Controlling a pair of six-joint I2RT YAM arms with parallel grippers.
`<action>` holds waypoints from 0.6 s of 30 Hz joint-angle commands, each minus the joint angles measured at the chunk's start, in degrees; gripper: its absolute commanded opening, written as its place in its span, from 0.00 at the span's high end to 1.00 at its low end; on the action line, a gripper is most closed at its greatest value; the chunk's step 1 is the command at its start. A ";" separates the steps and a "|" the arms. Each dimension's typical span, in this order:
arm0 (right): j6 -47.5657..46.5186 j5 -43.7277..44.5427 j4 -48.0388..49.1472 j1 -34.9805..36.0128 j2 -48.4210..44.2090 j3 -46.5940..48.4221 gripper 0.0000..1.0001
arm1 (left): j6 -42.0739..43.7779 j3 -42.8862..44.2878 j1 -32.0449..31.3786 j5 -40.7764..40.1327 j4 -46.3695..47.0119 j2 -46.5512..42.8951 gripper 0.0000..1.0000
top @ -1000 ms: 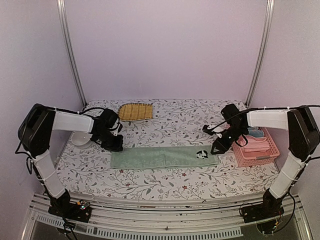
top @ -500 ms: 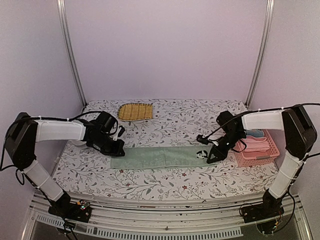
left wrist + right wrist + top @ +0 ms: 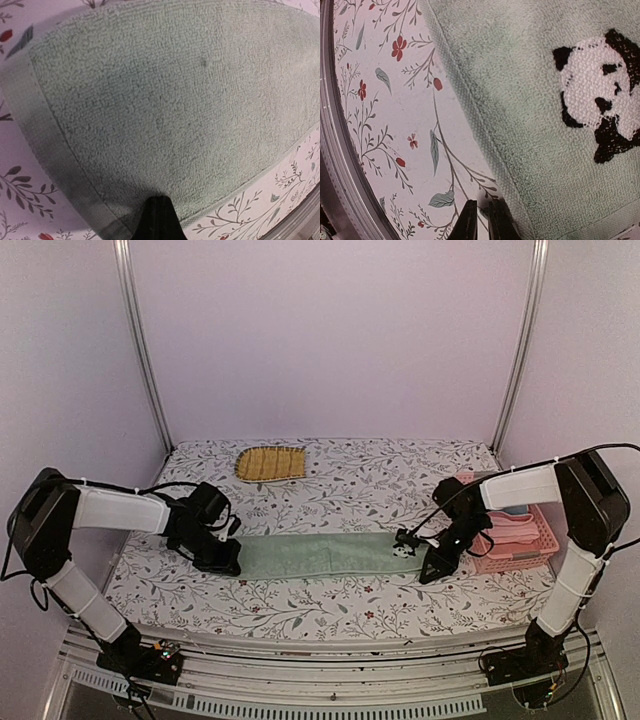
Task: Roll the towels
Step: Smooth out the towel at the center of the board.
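1. The worktop [image 3: 330,610] is covered with a floral cloth. The green towel [image 3: 320,554] lies flat on it as a long strip. It runs from left to right across the middle, nearer to the near edge than to the far edge.
2. The left end effector [image 3: 225,562] is down at the left end of this towel. In the left wrist view its fingers [image 3: 157,220] are together and the tip rests on the towel's hem. Whether any cloth is pinched there, I cannot tell.
3. The right end effector [image 3: 432,567] is at the right end of the towel, at its near corner. Its fingers [image 3: 470,222] are almost together, with only a thin slit between them, and they stand just at the towel's edge. Whether the hem is caught between them, I cannot tell.
4. A black and white panda patch [image 3: 597,95] is on the towel, near this right end.
5. At the right edge of the worktop stands a pink basket [image 3: 515,560]. The pink towel [image 3: 505,530] and the light blue towel [image 3: 514,508] lie inside it.
6. Near the far edge, towards the left, lies a yellow-brown woven mat [image 3: 270,462], well apart from the green towel.
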 commanded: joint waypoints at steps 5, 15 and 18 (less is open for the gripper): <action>-1.40 13.69 2.45 -3.24 4.87 3.16 0.86 | -4.31 -4.29 -0.43 1.29 -5.02 -4.00 1.00; -9.57 6.54 -8.25 -4.56 -1.12 8.24 0.79 | -11.52 -4.95 -5.52 2.24 -5.58 -10.97 1.00; -9.15 6.38 -9.68 -4.58 -4.62 11.74 0.76 | -10.03 -0.83 -5.42 -1.15 -7.77 -14.09 0.93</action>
